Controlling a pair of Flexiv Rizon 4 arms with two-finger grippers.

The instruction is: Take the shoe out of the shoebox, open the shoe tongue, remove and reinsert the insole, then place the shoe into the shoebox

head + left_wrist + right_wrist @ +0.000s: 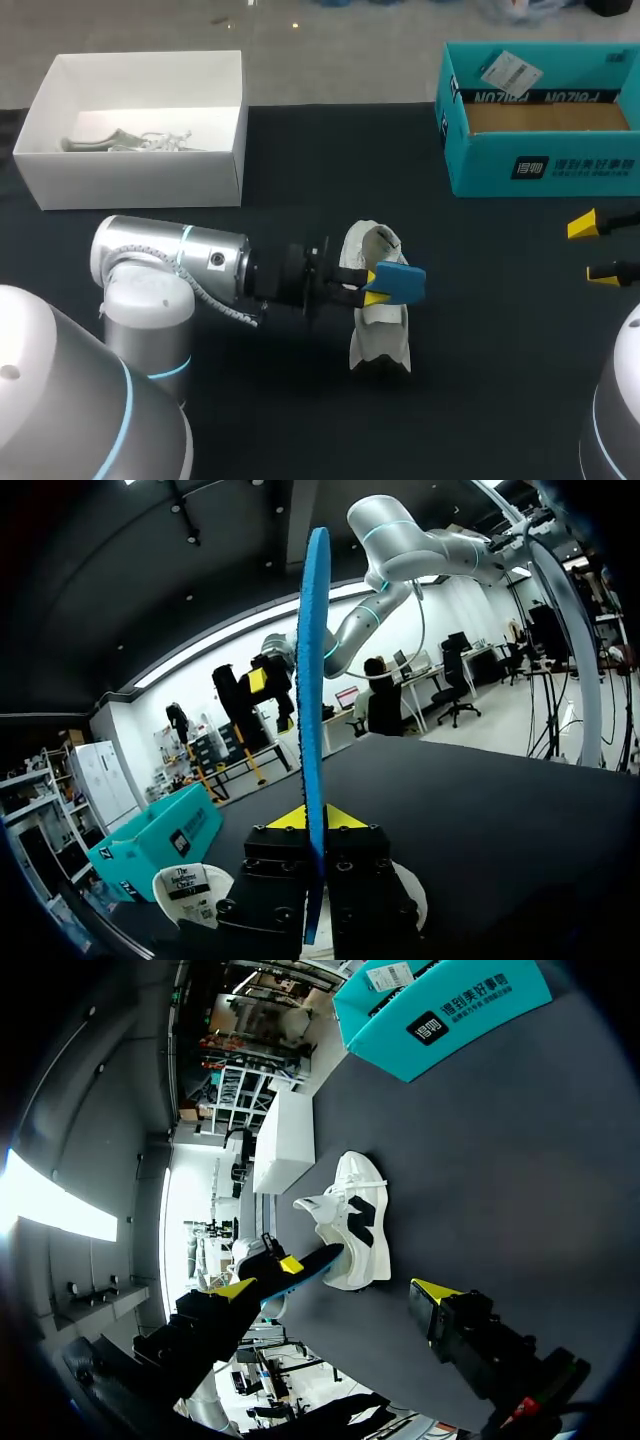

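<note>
A white shoe (378,335) with a dark side mark lies on the black table near the middle, its tongue pulled up. Just above its opening my left gripper (370,286) is shut on a blue insole (404,281). In the left wrist view the insole (312,670) stands edge-on between the yellow tips of the gripper (312,818), with the shoe (190,890) below. My right gripper (597,248) is open at the table's right side with nothing in it. From the right wrist view its gripper (336,1290) faces the shoe (358,1215) and the insole (308,1265) from a distance.
The teal shoebox (540,172) stands open at the back right, also visible as the teal shoebox (440,1010). A white box (135,175) with a grey elongated thing and tangled white laces inside sits at the back left. Black table surface lies between the shoe and my right gripper.
</note>
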